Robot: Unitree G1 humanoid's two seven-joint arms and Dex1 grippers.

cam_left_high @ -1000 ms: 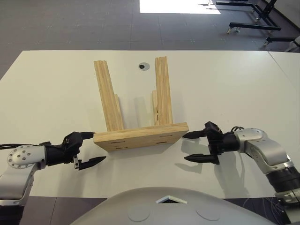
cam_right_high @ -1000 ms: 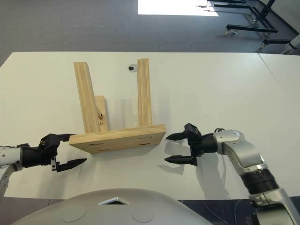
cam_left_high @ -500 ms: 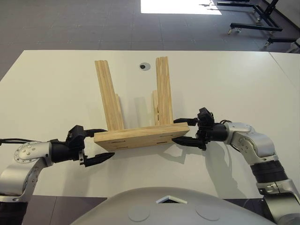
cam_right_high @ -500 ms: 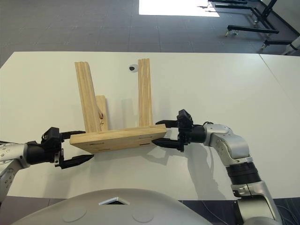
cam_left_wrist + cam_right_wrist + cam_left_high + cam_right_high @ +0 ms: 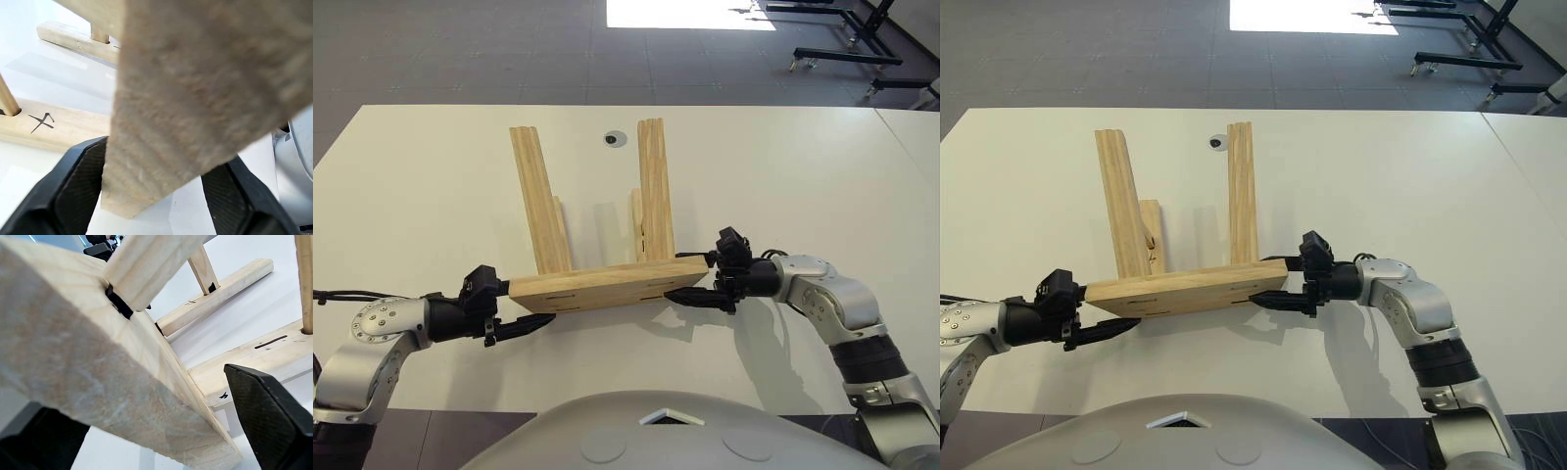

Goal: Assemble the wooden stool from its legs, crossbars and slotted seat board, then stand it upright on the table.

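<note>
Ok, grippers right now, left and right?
Left gripper: shut on the end of the seat board.
Right gripper: open around the board's other end, with a gap showing on one side.

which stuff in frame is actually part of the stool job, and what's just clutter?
Job:
- stool on its side: seat board, legs, crossbar
- left gripper and right gripper, one at each end of the seat board

Lying about:
- small round fitting beyond the legs
- black wheeled frames on the floor behind
</note>
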